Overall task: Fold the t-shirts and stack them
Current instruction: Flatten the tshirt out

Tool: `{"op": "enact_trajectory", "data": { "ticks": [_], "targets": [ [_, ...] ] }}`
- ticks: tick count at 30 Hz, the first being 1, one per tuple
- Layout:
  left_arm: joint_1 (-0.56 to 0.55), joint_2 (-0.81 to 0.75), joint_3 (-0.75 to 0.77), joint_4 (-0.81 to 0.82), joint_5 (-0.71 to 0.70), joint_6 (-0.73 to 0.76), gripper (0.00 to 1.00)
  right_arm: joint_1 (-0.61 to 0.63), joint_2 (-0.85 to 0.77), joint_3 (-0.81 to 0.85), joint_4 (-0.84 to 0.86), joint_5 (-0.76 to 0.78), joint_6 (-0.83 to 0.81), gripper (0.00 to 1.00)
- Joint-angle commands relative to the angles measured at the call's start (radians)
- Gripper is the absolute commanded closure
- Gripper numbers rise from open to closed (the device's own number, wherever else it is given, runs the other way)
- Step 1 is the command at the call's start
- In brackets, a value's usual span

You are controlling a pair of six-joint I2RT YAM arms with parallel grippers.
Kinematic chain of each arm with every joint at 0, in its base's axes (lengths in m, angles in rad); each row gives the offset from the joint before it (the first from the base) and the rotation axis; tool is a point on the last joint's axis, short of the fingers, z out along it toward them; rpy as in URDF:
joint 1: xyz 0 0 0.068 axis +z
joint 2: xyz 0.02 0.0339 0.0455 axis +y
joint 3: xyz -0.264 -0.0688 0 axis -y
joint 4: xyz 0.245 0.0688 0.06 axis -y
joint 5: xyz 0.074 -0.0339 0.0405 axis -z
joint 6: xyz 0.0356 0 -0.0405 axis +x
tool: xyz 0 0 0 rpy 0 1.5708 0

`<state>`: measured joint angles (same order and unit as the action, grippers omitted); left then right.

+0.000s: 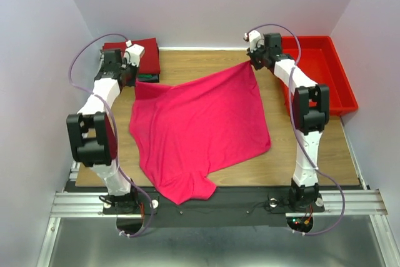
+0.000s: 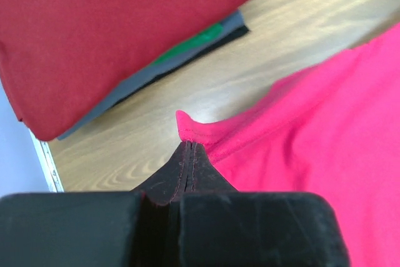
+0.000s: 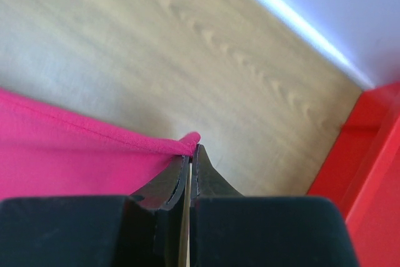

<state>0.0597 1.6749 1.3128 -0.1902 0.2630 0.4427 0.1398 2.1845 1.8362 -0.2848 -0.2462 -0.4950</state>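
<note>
Wooden table (image 1: 250, 170), pink t-shirt (image 1: 200, 123), lilac walls (image 1: 206, 4)

A bright pink-magenta t-shirt (image 1: 200, 129) is spread across the wooden table (image 1: 261, 151), its two far corners pinched and drawn apart, its near part hung over the front edge. A folded stack (image 1: 149, 54) is set at the far left corner, topped by a dark red tee (image 2: 94, 35), with a green tee (image 2: 190, 43) and a dark tee (image 2: 125, 95) beneath.

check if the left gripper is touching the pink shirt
Touching. The left wrist view shows the left gripper shut on a corner of the pink shirt, the hem pinched between its fingertips.
</note>
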Motion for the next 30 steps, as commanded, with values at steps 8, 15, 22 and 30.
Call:
{"op": "enact_trajectory", "data": {
  "ticks": [8,15,22,30],
  "targets": [
    [0.017,0.223,0.361,-0.032,-0.079,-0.065,0.59,0.035,0.147,0.241,-0.028,0.139,0.093,0.33],
    [0.084,0.015,0.24,-0.284,0.143,0.065,0.49,0.034,-0.185,-0.001,-0.192,0.116,0.044,0.28],
    [0.084,-0.076,-0.042,-0.457,0.2,0.221,0.55,0.034,-0.337,-0.225,-0.523,-0.016,0.102,0.39],
    [0.074,-0.07,-0.21,-0.408,0.13,0.263,0.59,0.021,-0.456,-0.482,-0.656,-0.008,0.124,0.47]
  ]
}}
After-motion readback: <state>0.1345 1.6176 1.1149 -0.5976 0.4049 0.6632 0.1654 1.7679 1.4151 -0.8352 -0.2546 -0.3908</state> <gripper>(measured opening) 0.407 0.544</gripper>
